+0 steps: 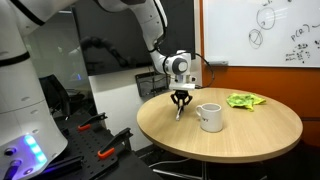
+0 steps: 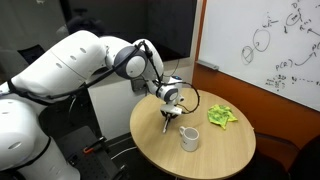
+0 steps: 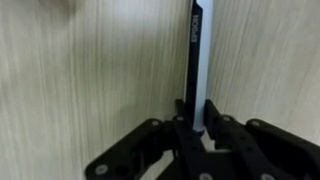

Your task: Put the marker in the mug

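Note:
The marker [image 3: 197, 60] is a long thin pen with a black strip along its barrel and a white side, seen in the wrist view against the wooden tabletop. My gripper [image 3: 198, 112] is shut on the marker, one finger on each side of its barrel. In both exterior views the gripper [image 1: 180, 101] [image 2: 170, 113] points down at the table with the marker [image 1: 180, 112] hanging from its fingers, tip close to the surface. The white mug [image 1: 209, 116] [image 2: 189, 138] stands upright on the round table, a short way beside the gripper.
The round wooden table [image 1: 250, 135] [image 2: 220, 160] also carries a crumpled green cloth [image 1: 244, 100] [image 2: 220, 115] beyond the mug. A whiteboard [image 1: 270, 30] hangs on the wall behind. A dark cart with red-handled tools [image 1: 95, 140] stands beside the table.

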Controlling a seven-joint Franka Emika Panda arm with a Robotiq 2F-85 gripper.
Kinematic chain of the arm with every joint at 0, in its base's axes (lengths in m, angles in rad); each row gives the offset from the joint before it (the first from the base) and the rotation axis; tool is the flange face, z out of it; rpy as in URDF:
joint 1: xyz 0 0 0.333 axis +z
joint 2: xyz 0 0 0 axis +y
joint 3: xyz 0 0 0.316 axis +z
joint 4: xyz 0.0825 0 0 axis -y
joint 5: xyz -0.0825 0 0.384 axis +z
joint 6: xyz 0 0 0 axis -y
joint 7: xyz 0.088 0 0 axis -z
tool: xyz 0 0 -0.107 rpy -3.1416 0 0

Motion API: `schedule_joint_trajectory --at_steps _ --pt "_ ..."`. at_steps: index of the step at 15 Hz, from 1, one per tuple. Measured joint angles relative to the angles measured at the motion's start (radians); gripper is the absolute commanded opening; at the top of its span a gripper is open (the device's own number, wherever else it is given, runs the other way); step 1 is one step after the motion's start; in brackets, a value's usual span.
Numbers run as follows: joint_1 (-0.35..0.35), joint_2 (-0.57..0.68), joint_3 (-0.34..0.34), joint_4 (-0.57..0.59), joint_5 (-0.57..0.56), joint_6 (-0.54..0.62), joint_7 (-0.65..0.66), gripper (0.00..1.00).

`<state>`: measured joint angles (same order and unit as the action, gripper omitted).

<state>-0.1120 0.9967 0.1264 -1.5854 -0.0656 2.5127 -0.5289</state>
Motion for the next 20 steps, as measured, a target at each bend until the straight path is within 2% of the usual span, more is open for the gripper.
schedule_joint_trajectory --at_steps 4,11,14,18,19,20 --pt "-0.069 -0.063 0.094 -0.044 -0.013 0.002 -0.206 0.06" --pt "-0.223 -0.191 0.241 -0.2 0.017 0.004 -0.639 0.06" --pt "-0.293 -0.201 0.303 -0.234 0.087 0.004 -0.859 0.06" --pt "-0.39 -0.2 0.392 -0.252 0.243 -0.013 -1.167 0.06" --pt "-0.413 -0.199 0.41 -0.252 0.286 -0.033 -1.242 0.24" --pt "-0.433 -0.199 0.423 -0.25 0.328 -0.063 -1.313 0.24"
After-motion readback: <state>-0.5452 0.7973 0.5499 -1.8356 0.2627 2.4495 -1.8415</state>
